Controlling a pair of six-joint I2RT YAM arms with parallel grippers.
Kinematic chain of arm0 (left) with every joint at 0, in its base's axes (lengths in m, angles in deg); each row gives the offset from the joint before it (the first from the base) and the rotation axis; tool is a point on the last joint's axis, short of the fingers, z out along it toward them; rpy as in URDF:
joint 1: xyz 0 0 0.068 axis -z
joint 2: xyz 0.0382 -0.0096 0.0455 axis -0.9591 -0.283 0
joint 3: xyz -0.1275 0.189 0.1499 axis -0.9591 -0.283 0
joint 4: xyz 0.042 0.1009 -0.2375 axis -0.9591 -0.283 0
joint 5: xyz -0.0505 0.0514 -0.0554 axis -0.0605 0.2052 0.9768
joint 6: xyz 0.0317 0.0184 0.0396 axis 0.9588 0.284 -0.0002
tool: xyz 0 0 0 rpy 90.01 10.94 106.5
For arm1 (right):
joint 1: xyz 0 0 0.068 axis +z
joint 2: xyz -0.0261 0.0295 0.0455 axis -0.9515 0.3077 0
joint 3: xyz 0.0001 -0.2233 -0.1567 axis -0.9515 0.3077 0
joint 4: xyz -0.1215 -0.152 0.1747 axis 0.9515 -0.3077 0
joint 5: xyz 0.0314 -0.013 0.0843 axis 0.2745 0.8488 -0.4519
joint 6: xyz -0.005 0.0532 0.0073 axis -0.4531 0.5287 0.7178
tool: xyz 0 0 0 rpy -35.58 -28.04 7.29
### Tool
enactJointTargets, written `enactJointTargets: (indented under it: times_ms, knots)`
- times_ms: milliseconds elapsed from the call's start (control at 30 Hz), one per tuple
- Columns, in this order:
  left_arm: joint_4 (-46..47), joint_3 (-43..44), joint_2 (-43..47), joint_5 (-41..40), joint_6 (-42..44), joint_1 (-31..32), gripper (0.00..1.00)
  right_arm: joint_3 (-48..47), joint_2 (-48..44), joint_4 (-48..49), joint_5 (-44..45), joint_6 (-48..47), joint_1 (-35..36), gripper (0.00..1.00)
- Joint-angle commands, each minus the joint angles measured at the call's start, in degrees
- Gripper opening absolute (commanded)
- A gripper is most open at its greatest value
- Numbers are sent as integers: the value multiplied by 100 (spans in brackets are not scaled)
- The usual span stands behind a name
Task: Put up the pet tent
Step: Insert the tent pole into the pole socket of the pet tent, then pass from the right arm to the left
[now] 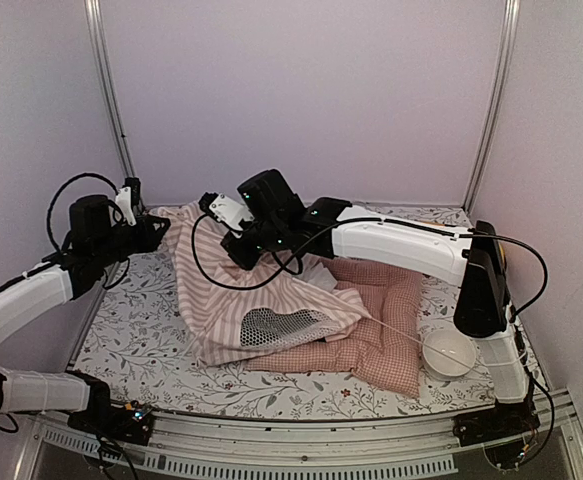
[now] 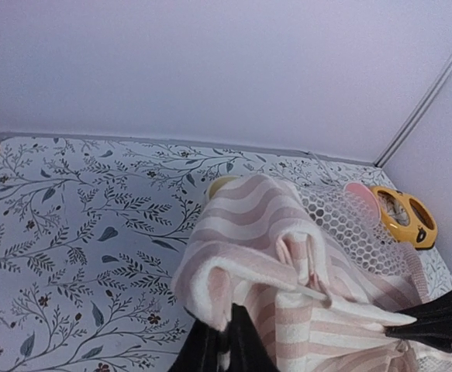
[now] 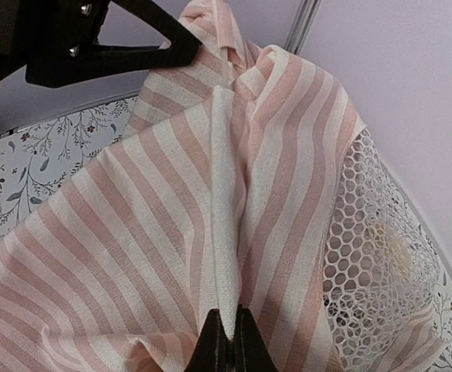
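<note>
Closed left gripper (image 2: 227, 335) and closed right gripper (image 3: 227, 339) both pinch pet tent (image 1: 261, 300) fabric; thin grips may slip if arms pull apart; tent could slump onto cushion (image 1: 386, 335).

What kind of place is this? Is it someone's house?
Probably a robot test booth, not a house: plain walls, metal posts, and two robot arms bolted to a flowery table.
</note>
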Motion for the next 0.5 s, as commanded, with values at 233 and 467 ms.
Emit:
enactJointTargets:
  times_ms: [233, 467]
  knots:
    - [-740, 276, 459, -391, -385, 106, 35, -24, -218, 555, 38, 205, -35, 0]
    - [-1185, 499, 656, -417, -1095, 103, 40, -24, -160, 669, -3, 250, -35, 0]
